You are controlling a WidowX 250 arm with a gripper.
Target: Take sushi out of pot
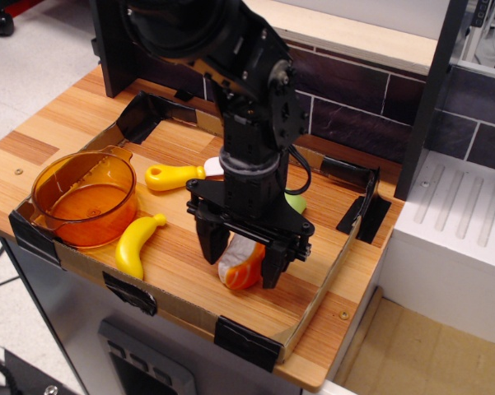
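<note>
1. The fingers (pixel 241 262) stand apart on either side of the sushi (pixel 240 265); whether they grip it or have just let go cannot be told from this view.
2. The sushi sits low over the desk (pixel 189 271), tilted, orange end down, well apart from the pot (pixel 84 197), which lies at nine o'clock from it and looks empty.
3. You should judge the removal done and the set-down as the step in hand: open wide before lifting, so that neither finger drags the piece along.
4. Rise straight up; the green fruit (pixel 296 202) is just behind the arm at one o'clock, and the banana (pixel 137 243) lies at nine o'clock.
5. Keep clear of the cardboard rim (pixel 313 309) at five o'clock; a nudged sushi could roll toward it.
</note>
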